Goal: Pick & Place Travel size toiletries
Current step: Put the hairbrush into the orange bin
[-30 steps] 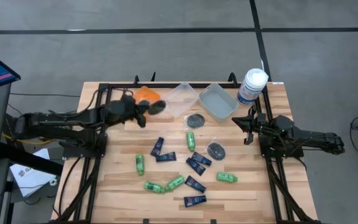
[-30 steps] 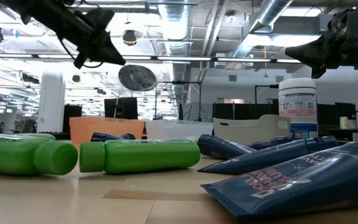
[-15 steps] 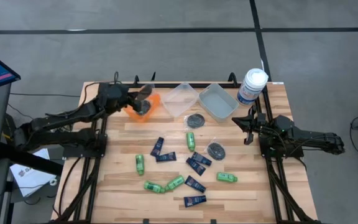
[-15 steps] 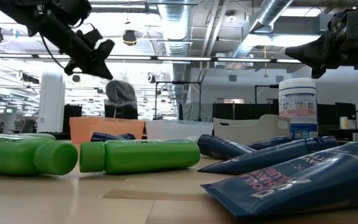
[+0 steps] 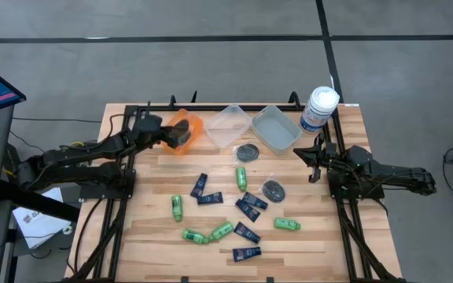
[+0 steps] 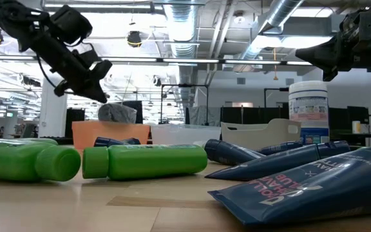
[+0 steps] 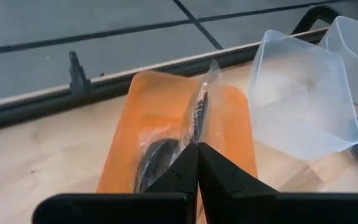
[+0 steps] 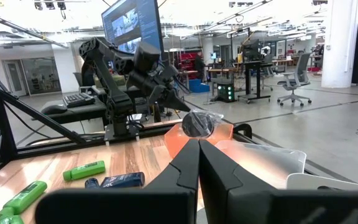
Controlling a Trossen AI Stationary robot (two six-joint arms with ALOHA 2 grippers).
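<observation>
High view: the left gripper (image 5: 181, 135) is seen over the orange bin (image 5: 193, 121), jaws pinched shut on the clear wrapper of a round grey tin (image 6: 116, 113). The tin sticks out on edge ahead of the jaws, to their right and slightly down, just above the bin's rim, so a release should drop it inside. The right gripper (image 5: 314, 161), shut and empty, waits near the table's right edge.

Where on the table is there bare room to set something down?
Bare wood lies along the table's left side, left of the green bottles, and at the right front corner beyond the green bottle. The centre is crowded with navy tubes and tins.
</observation>
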